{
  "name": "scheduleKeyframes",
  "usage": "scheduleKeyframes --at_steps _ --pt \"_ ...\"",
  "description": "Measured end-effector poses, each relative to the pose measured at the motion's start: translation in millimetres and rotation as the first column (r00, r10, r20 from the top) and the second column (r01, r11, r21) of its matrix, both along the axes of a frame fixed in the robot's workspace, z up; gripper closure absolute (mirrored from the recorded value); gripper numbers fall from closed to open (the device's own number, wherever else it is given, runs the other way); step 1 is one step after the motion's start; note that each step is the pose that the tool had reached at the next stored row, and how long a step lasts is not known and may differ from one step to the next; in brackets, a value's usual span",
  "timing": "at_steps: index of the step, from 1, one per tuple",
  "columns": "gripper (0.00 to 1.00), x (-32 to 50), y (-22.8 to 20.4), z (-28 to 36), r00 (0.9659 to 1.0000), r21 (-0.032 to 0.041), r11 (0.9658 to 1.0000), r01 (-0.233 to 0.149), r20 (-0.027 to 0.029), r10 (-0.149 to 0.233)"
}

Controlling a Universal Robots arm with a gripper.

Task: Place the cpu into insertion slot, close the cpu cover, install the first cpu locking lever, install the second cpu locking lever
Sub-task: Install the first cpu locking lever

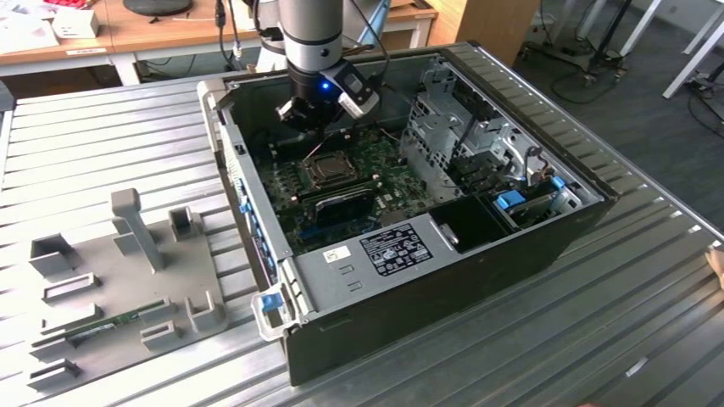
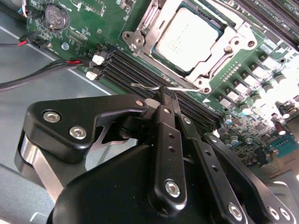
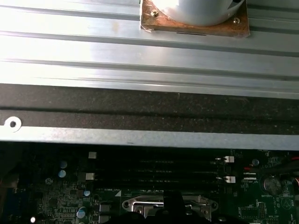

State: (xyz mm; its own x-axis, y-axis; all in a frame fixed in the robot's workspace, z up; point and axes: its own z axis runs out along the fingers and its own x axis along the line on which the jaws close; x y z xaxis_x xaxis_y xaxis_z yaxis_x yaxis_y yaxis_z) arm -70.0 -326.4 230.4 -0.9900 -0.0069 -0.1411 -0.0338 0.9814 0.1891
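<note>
Tool (image 2: 162,92) drawn narrow, tips pinching locking lever (image 2: 142,85) | lever: thin springy steel wire, likely slick and apt to snap back, best held near its hooked end | cpu (image 2: 187,39) seated in insertion slot (image 2: 140,38), cpu cover (image 2: 212,65) down around it | memory slots (image 2: 126,67) just beside lever

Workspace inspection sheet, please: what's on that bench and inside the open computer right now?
Surface: slatted metal table, open computer case on it.
Job's things: cpu seated on the board; cover flat around it; wire lever at the tip of the gripper.
Clutter: grey tray with a memory stick.
Gripper: low over the board.
Cables: red and black wires beside the board.
Surroundings: wooden desks.
</note>
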Motion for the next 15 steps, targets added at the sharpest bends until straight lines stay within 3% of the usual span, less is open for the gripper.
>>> scheduleKeyframes --at_steps 15 --pt "0.90 0.2 1.2 -4.7 1.0000 0.0015 1.0000 0.000 -0.0001 0.000"
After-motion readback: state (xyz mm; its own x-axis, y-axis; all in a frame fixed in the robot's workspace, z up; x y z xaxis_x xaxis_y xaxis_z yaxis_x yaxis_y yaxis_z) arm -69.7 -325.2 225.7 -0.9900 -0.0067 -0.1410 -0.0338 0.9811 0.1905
